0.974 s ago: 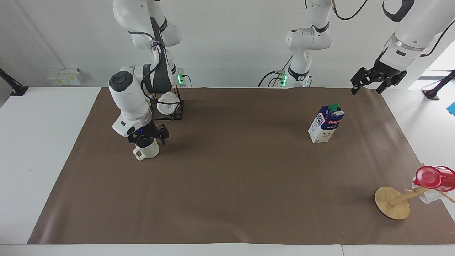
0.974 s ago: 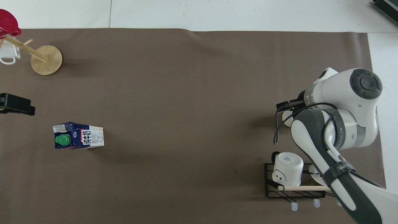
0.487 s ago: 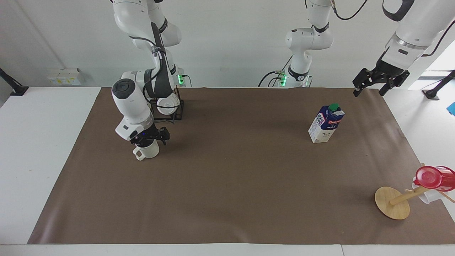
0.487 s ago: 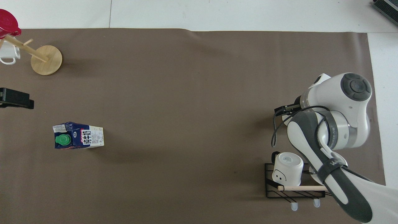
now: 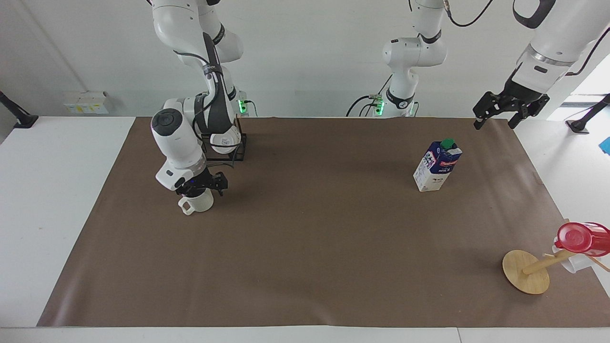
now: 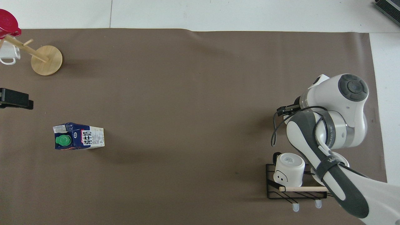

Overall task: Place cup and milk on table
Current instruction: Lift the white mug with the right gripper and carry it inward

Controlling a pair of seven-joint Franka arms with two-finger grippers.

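Milk [image 5: 437,166] stands upright on table [image 5: 333,247] mat toward left arm's end, apparently done. Cup [image 5: 200,202] sits on mat under right gripper [image 5: 200,186], grip unclear; release left. Left gripper [image 5: 499,110] spread, waits.

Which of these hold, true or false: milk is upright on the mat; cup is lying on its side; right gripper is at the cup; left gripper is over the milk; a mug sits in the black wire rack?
1. The milk stands upright on the table. True.
2. The cup lies on its side. False: it stands upright.
3. The right gripper is at the cup's top. True.
4. The left gripper is over the milk. False: it hangs near the mat's corner, apart from the carton.
5. A white mug sits in the black wire rack. True.
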